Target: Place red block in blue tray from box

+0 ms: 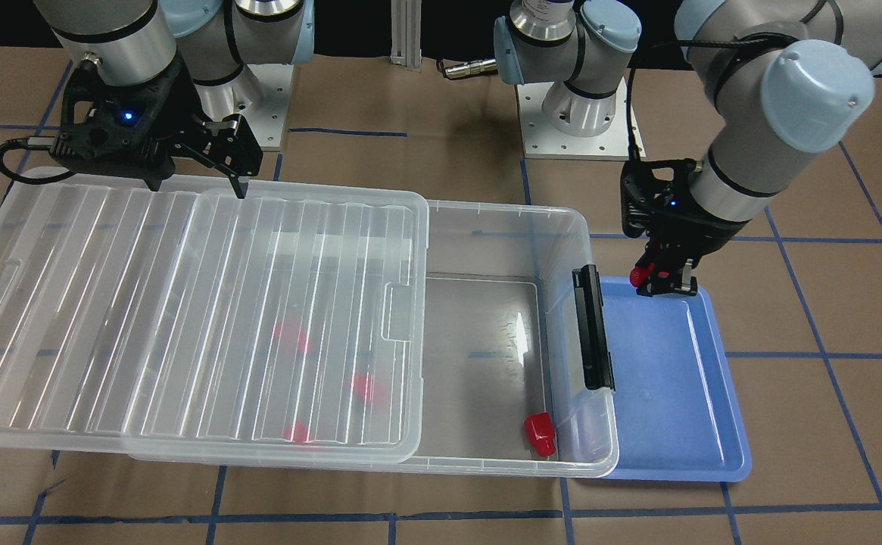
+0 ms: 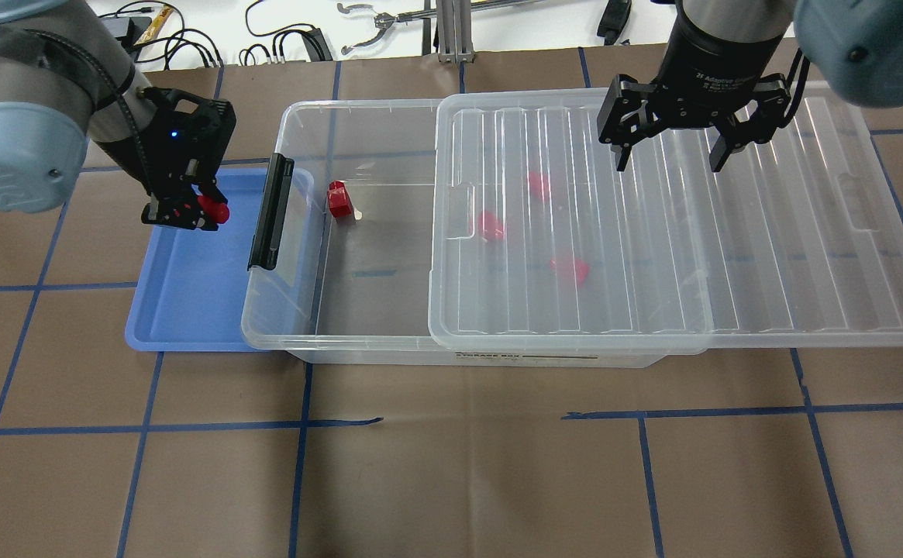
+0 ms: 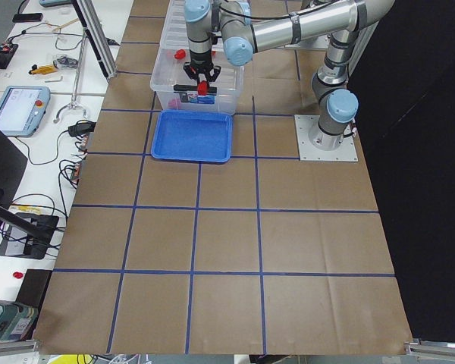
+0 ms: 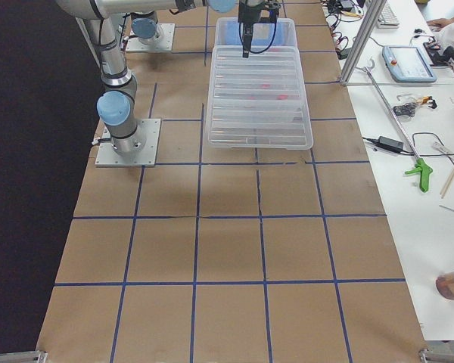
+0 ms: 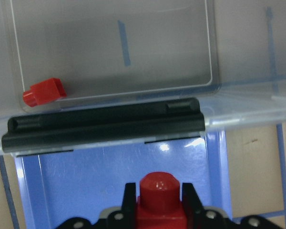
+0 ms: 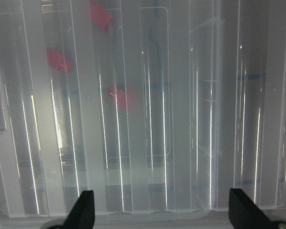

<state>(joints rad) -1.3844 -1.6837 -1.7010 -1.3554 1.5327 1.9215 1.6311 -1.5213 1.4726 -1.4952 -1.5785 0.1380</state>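
Brown table holds a big clear plastic box. Left claw pinches a small shiny red block over the flat blue tray. Right claw hangs wide open.

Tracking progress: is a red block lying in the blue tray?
No, the blue tray is bare; the left claw grips the red block.

Front view: across the table, facing the robot, steeply down, mid-range on the large clear plastic box and shallow matte-blue tray.
Overhead view: behind the robot, forward and down; same box and tray, mirrored.
Left side view: distant, from the tray end.
Right side view: distant, from the end with the ribbed translucent lid.
Wrist views: close, looking down; left on tray and black latch clip, right on lid.
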